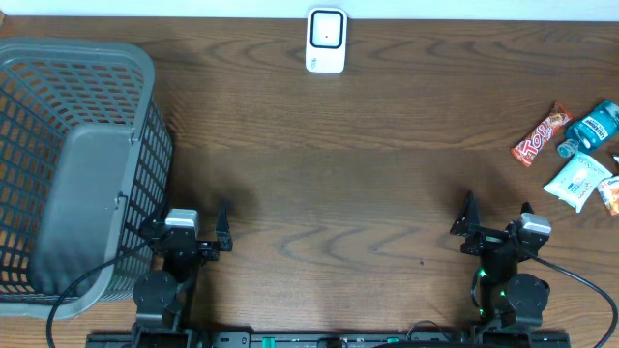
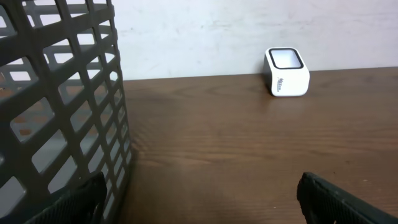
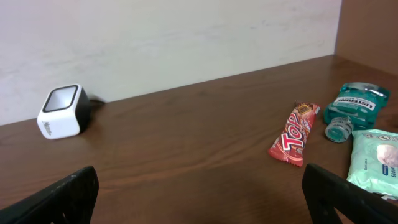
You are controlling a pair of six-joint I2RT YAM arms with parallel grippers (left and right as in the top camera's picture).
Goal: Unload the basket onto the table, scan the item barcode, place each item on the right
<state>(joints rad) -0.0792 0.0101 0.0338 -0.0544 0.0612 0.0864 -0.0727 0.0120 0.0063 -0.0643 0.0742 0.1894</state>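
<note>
A white barcode scanner (image 1: 326, 41) with a dark window stands at the table's far edge, also seen as the scanner (image 2: 286, 72) and scanner (image 3: 61, 112) from both wrists. Items lie at the right: a red candy bar (image 1: 541, 135) (image 3: 295, 132), a teal mouthwash bottle (image 1: 589, 128) (image 3: 351, 102) and a pale wipes packet (image 1: 578, 180) (image 3: 376, 158). My left gripper (image 1: 193, 224) (image 2: 199, 198) sits open at the near left beside the basket. At the near right, my right gripper (image 1: 497, 218) (image 3: 202, 196) is open, with nothing between its fingers.
A large grey mesh basket (image 1: 73, 164) (image 2: 62, 93) fills the left side, close against my left arm. An orange packet (image 1: 610, 196) pokes in at the right edge. A pale wall runs behind the table's far edge.
</note>
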